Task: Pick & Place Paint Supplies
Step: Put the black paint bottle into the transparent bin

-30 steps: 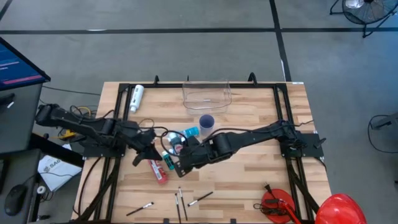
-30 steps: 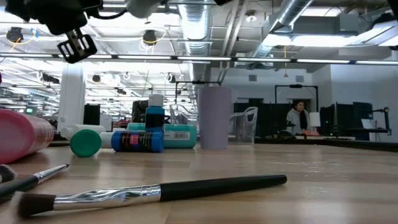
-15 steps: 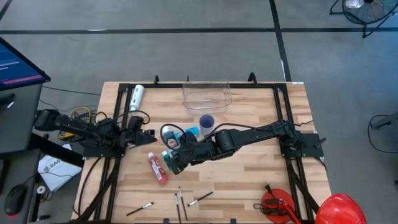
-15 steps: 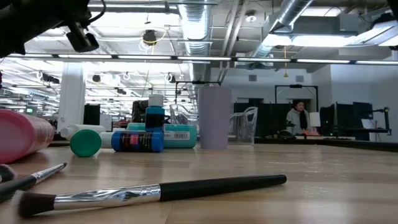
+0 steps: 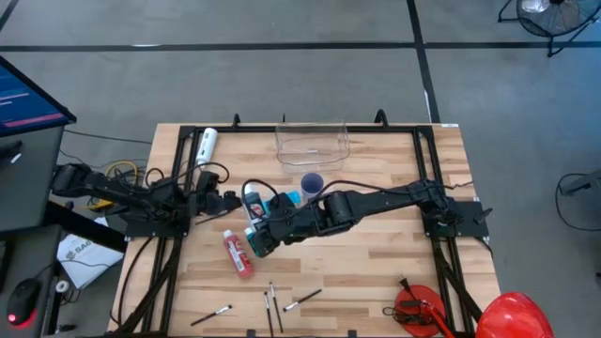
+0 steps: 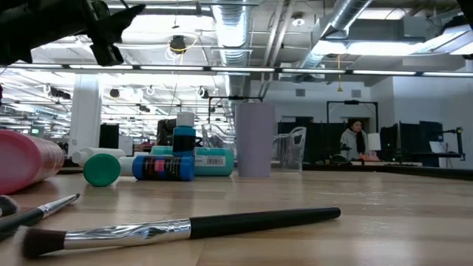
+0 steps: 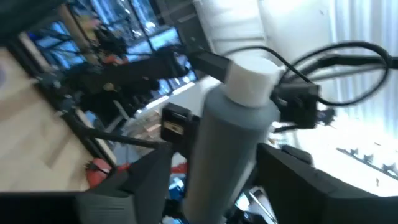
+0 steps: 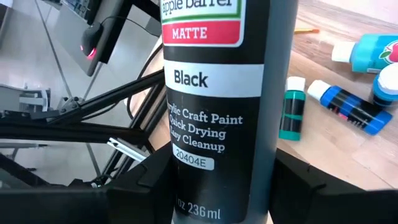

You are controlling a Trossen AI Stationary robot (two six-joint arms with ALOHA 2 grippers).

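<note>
The tall black matte paint bottle with a white cap (image 8: 219, 93) is sitting in the right gripper (image 5: 260, 236), left of centre in the overhead frame, just above the table's middle. Its long axis is running straight out from between the right fingers (image 8: 149, 180), which are pressing on both flanks of its lower body and gripping it firmly. The label is reading upright along that line. From overhead the capped end seems to be pointing toward the frame's upper left, at the left gripper (image 5: 228, 199).

That left gripper is hovering at the left-centre of the overhead frame, close beside the bottle's cap end. Its jaws are standing well apart. From its own camera the bottle (image 7: 227, 149) is showing between the two spread fingers (image 7: 146, 180), leaning, cap uppermost. I cannot tell whether either finger is touching it.

Below the right gripper in the overhead frame a red paint bottle (image 5: 238, 255) is lying flat, with thin brushes (image 5: 274, 300) near the frame's lower middle. A small teal bottle (image 8: 291, 112) and a blue one (image 8: 347, 104) are lying on the wood beyond the held bottle.
</note>
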